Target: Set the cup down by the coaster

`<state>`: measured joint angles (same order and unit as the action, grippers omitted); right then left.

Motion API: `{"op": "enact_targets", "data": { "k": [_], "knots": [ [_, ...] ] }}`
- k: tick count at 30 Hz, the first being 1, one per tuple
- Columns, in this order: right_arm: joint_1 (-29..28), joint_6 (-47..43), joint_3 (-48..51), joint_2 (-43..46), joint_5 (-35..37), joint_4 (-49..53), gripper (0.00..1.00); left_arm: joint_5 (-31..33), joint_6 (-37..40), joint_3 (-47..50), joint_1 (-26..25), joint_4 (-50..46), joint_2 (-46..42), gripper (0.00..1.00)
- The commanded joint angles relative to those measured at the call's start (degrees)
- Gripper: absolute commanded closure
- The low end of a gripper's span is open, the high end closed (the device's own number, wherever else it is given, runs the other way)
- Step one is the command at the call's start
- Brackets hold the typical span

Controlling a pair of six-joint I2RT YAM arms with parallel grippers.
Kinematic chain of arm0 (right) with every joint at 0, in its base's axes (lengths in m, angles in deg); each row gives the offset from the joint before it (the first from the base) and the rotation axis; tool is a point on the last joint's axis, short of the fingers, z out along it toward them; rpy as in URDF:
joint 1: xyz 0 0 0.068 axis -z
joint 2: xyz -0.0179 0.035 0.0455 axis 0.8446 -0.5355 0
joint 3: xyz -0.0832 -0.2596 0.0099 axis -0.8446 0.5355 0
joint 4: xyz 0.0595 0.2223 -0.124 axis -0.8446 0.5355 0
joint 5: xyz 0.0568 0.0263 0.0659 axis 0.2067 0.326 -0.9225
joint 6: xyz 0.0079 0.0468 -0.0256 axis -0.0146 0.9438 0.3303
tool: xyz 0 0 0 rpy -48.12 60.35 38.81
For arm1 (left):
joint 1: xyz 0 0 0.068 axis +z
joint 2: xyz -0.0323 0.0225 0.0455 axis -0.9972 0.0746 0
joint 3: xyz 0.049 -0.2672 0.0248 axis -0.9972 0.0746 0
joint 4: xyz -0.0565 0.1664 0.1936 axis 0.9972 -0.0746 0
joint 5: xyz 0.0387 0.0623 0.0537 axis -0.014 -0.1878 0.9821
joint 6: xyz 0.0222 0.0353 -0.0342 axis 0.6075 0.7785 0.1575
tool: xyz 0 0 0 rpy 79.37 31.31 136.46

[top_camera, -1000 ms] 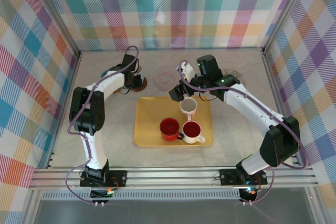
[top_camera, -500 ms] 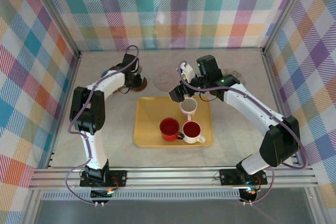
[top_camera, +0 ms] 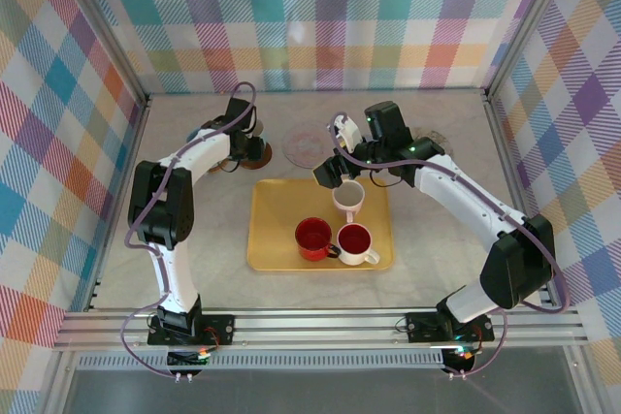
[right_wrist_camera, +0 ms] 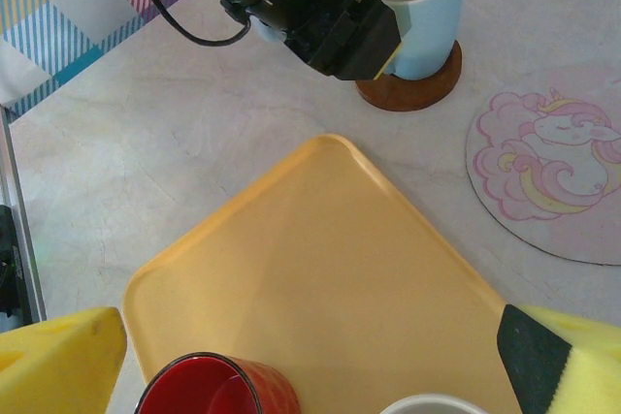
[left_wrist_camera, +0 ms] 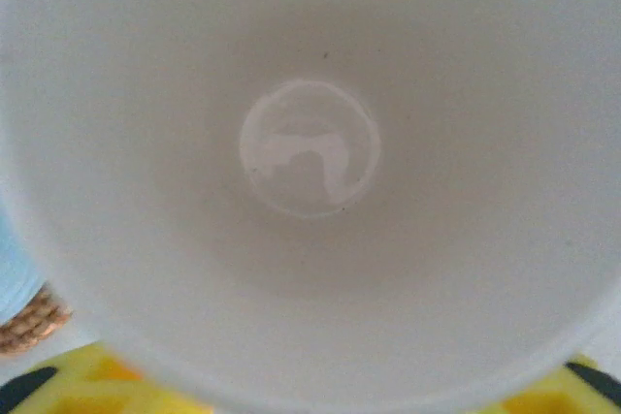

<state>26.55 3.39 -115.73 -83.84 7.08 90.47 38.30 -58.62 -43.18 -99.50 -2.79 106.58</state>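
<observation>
Blue cup (right_wrist_camera: 427,2) stands upright on the round brown coaster (right_wrist_camera: 417,92), on the desk (right_wrist_camera: 194,133) just off a corner of the yellow tray (right_wrist_camera: 320,269). Left claw (right_wrist_camera: 374,41) is at the cup's rim; cannot tell whether its fingers clamp it or stand free. Right claw (top_camera: 327,174) is spread wide and empty, hovering over the tray near a white cup (top_camera: 347,198). Pink unicorn mat (right_wrist_camera: 548,172) lies near the coaster, not touching it.

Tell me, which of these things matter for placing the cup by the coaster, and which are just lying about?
In the job: light blue cup, brown coaster under it.
Lying about, it seems: yellow tray, red cup, white cup, unicorn mat.
</observation>
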Motion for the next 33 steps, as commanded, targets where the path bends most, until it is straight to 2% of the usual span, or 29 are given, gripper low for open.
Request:
{"op": "enact_targets", "data": {
  "k": [1, 7, 14, 18, 22, 27, 33],
  "knots": [
    [0.2, -2.3, 0.0, 2.0, -1.0, 1.2, 0.01, 1.6, -0.1, 0.9, 0.5, -1.4, -5.7, 0.43],
    [0.2, -4.1, -1.0, 2.9, -2.1, 4.5, 0.01, 2.0, 0.2, 2.8, 0.5, -1.8, -10.5, 0.3],
    [0.2, -3.9, -1.5, 5.9, -0.2, 9.5, 0.01, 1.6, -0.1, 3.7, 0.4, -4.3, -15.9, 0.22],
    [0.1, -5.1, -2.2, 8.0, 1.2, 15.3, 0.01, -1.4, 0.7, 6.1, -0.2, -4.5, -20.0, 0.16],
    [0.0, -6.3, -1.6, 9.9, 1.5, 20.3, 0.01, -6.7, 4.1, 8.7, -1.4, -3.8, -24.3, 0.02],
    [-0.8, -5.1, 1.0, 12.6, 1.7, 22.4, 0.01, -7.2, 5.0, 10.9, -3.2, -3.7, -29.1, 0.0],
    [-3.3, -5.0, 3.6, 15.6, 1.7, 24.9, 0.01, -12.9, 4.6, 12.2, -4.6, -5.4, -32.2, 0.0]
  ]
}}
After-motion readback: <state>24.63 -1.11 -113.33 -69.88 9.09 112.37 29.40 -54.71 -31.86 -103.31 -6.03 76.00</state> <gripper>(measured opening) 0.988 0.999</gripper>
